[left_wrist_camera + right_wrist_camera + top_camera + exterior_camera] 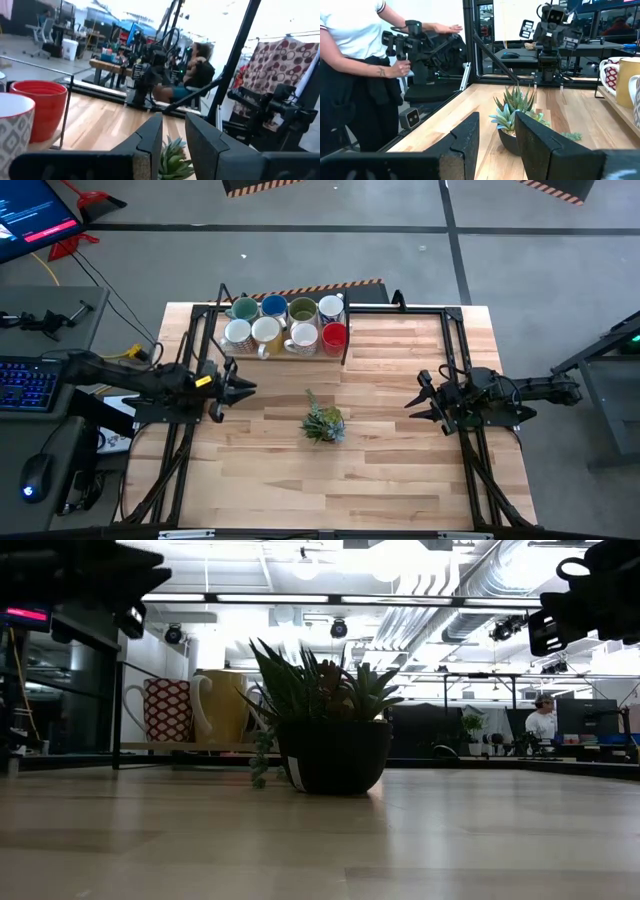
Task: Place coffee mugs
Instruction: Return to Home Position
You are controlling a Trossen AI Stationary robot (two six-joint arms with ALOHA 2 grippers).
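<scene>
- The left gripper (248, 387) hangs above the desk (400, 470) near its left edge, just in front of the shelf and pointing toward the desk's middle. Its fingers (150, 142) stand a little apart, with nothing between them.
- The shelf (290, 356) sits along the desk's far edge, nearer the left corner. It carries all eight coffee mugs, upright, in two rows of four.
- Back row: teal mug (245, 309), blue mug (274, 307), olive mug (303, 309), patterned white mug (332, 308).
- Front row: white mug (237, 333), cream mug (266, 330), second white mug (303, 336), and red mug (334, 337) at the shelf's right end.
- The spiky plant (323, 423) stands near the desk's middle, in front of the shelf and apart from it, between the two grippers.
- The right gripper (412, 401) hangs above the desk near its right edge, pointing toward the plant. Its fingers (465, 142) are apart and hold nothing.
</scene>
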